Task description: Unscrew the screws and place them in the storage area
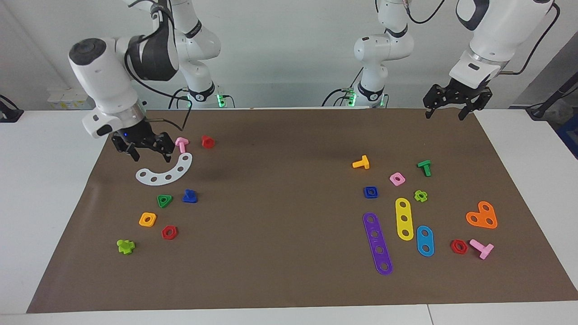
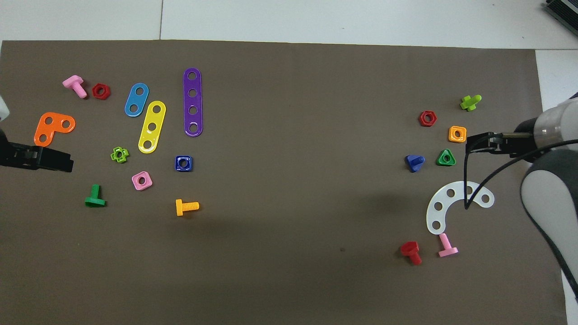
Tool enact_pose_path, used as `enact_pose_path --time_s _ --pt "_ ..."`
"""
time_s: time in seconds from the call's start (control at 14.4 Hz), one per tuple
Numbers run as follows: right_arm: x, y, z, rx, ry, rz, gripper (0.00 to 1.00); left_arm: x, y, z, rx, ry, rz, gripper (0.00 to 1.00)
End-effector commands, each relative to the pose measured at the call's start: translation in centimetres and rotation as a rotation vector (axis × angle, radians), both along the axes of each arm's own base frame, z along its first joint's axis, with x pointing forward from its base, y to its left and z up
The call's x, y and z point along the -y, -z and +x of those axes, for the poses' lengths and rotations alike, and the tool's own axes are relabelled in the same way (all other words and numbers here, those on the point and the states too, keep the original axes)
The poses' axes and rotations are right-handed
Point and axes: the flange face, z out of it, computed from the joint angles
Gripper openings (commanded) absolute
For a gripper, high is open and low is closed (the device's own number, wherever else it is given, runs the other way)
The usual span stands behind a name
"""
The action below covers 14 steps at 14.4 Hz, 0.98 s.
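Right hand [image 1: 143, 152]: hanging high over the right arm's end of the brown paper mat [image 1: 280, 216], above the end of the white curved strip [image 1: 165, 171]; fingers spread apart, nothing between them.
Left hand [image 1: 456, 108]: up over the mat's side edge at the left arm's end, fingers apart and empty; that arm waits.
Blue bolt [image 1: 190, 196]: lying loose on the mat, farther from the robots than the white curved strip and just beside the green triangular nut [image 1: 164, 200]; nothing touches it.
Storage area: the patch around the white strip. A pink bolt [image 1: 181, 144] and a red bolt [image 1: 207, 141] lie nearer the robots. An orange square nut [image 1: 147, 219], a red hex nut [image 1: 169, 232] and a lime cross-shaped piece [image 1: 125, 246] sit farther out.
Open room: a wide bare band of mat runs down the middle, between this cluster and the other one.
Left arm's end: purple strip [image 1: 377, 243], yellow strip [image 1: 404, 219], blue strip [image 1: 425, 240], blue square nut [image 1: 370, 192] and orange bolt [image 1: 361, 163] lie spread apart.
Edges: the orange heart-shaped plate [image 1: 482, 215] and a second pink bolt [image 1: 482, 248] lie closest to the mat's side edge; white bench [image 1: 528, 149] shows past it.
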Motion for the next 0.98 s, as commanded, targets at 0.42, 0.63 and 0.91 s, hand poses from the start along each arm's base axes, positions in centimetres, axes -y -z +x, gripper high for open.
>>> enact_pose_path --time_s 0.42,0.63,0.91 --pt "3.5 -10.2 -1.9 -0.112 -0.015 -0.052 1.00 -0.9 0.0 -0.5 0.013 -0.030 -0.010 1.00" --pt "3.2 -10.2 -2.2 -0.118 -0.021 -0.048 1.00 -0.9 -0.2 -0.5 0.015 -0.030 -0.010 1.00" --pt "2.4 -10.2 -2.2 -0.120 -0.029 -0.049 1.00 -0.9 -0.1 -0.5 0.015 -0.030 -0.011 1.00"
